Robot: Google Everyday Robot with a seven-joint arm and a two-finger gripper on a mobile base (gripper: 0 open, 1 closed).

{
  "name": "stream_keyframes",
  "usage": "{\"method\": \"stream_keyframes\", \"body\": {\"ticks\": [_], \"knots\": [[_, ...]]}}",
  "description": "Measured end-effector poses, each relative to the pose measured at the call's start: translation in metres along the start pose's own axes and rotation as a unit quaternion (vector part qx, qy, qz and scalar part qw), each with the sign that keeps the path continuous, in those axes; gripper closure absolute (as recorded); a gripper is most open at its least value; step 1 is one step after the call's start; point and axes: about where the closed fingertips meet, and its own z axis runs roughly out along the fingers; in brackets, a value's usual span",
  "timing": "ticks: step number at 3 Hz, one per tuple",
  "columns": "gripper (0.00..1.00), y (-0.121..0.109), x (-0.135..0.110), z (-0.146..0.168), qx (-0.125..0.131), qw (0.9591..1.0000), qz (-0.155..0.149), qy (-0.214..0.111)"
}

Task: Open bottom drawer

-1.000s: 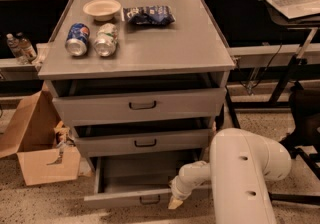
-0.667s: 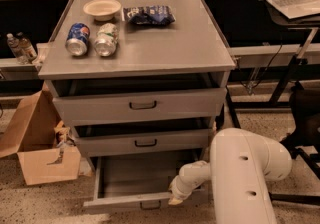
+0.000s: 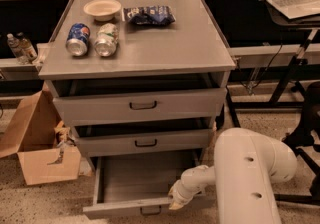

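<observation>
Bottom drawer (image 3: 137, 180) stands pulled out from the grey cabinet, its inside bare, its front panel running left from my gripper (image 3: 176, 202). The gripper sits right against that panel's top edge near the right-hand end, and the small dark loop handle (image 3: 150, 211) is just left of it and slightly lower. Clenched or released, I cannot tell from here. My white arm (image 3: 247, 178) swells out to the right behind the gripper. Straight above the gripper, the middle drawer (image 3: 110, 144) is out a little, and over that the top drawer (image 3: 100, 105) too, each showing a dark gap above its front. Higher still and to the left, on the cabinet top (image 3: 175, 43): a blue can (image 3: 78, 39) and a silver can (image 3: 106, 39) lying side by side, a pale bowl (image 3: 102, 9) behind them, and a dark snack bag (image 3: 149, 15) beside the bowl. Well off to my gripper's left on the floor, an open cardboard box (image 3: 35, 153).
</observation>
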Motion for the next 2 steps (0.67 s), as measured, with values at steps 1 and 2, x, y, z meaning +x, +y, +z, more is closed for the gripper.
{"method": "stream_keyframes", "body": {"ticks": [1, 2], "knots": [[1.0, 0.0369, 0.0154, 0.0078, 0.006, 0.9988, 0.028, -0.041], [1.0, 0.0355, 0.012, 0.0047, 0.006, 0.9988, 0.028, -0.041]]}}
